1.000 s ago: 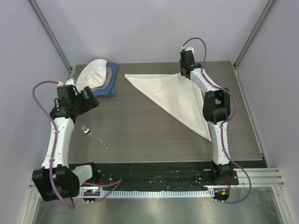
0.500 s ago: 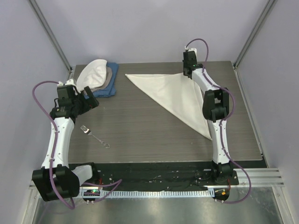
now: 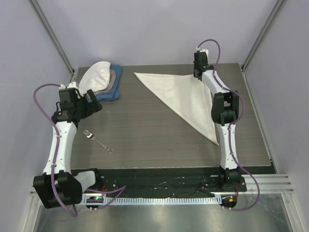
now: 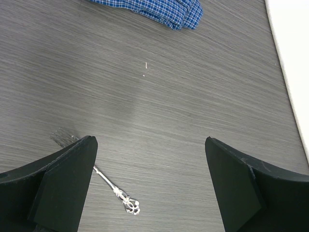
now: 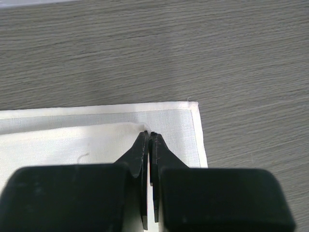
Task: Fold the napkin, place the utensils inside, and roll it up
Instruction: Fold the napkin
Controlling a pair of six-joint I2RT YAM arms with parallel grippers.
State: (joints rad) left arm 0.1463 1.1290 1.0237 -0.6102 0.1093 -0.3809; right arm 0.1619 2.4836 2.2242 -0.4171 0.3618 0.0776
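Cream cloth napkin (image 3: 181, 96), triangle-folded, far right; right tool (image 5: 148, 135) pinched shut on its far corner. Slim silver fork (image 4: 113, 191), near left, by the gaping left tool (image 4: 148, 145). Folding seems nearly done; fork pickup likely next.

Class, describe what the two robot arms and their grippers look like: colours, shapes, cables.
Both the left arm and right arm have white link shells with bulky black joint housings. A purple cable loops out near each wrist. The left gripper and right gripper have matte black, wedge-shaped fingers. No markings show.
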